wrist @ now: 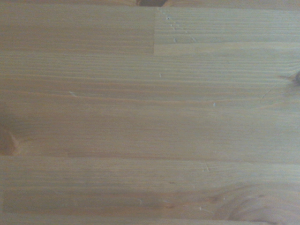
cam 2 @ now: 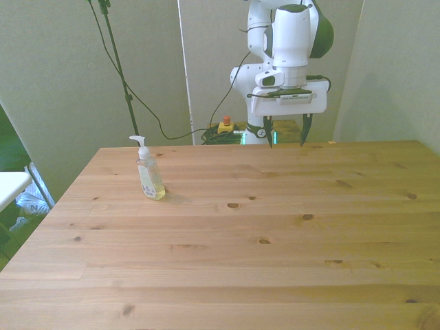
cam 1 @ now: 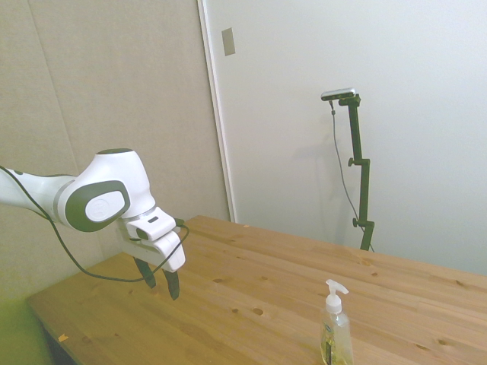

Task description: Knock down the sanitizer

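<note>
The sanitizer point(cam 2: 149, 179) is standing upright on the wooden table point(cam 2: 275, 261), toward the front view's left side, with its white pump nozzle pointing to the front view's left. Pale yellowish liquid is filling the lower part of the clear bottle, and a small dark-printed label is showing on its face. In the side view the sanitizer point(cam 1: 335, 332) is seen at the bottom of the picture, near the table's closer edge, with a faint shadow being cast beside it on the boards point(cam 1: 251, 296).

Nothing is touching the bottle. The gripper point(cam 2: 287, 131) is being held well apart from it, above the table's far edge and toward the front view's right of the bottle. Its two dark fingers are pointing down and are spread, with a clear gap showing between them and nothing being held. In the side view the gripper point(cam 1: 160, 277) is hanging above the table surface without touching it, below the white arm point(cam 1: 99, 199), along which a black cable is being trailed.

In the wrist view only bare, slightly blurred wooden planks point(wrist: 150, 112) with a few dark knots are being seen; the bottle is not appearing there.
</note>
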Action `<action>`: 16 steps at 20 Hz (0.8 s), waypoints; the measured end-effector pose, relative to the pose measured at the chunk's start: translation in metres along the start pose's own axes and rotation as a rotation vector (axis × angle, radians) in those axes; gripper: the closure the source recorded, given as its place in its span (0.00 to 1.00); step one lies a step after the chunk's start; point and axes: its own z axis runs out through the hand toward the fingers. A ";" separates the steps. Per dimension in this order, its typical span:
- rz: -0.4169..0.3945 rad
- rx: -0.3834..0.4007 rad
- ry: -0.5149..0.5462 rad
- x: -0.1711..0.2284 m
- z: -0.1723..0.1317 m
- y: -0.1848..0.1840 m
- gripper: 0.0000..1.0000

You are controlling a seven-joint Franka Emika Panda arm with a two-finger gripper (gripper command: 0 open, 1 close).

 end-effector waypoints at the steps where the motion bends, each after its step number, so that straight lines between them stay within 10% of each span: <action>1: 0.000 0.000 0.000 0.000 0.000 0.000 0.00; 16: 0.235 -0.069 0.056 0.062 -0.007 0.119 0.00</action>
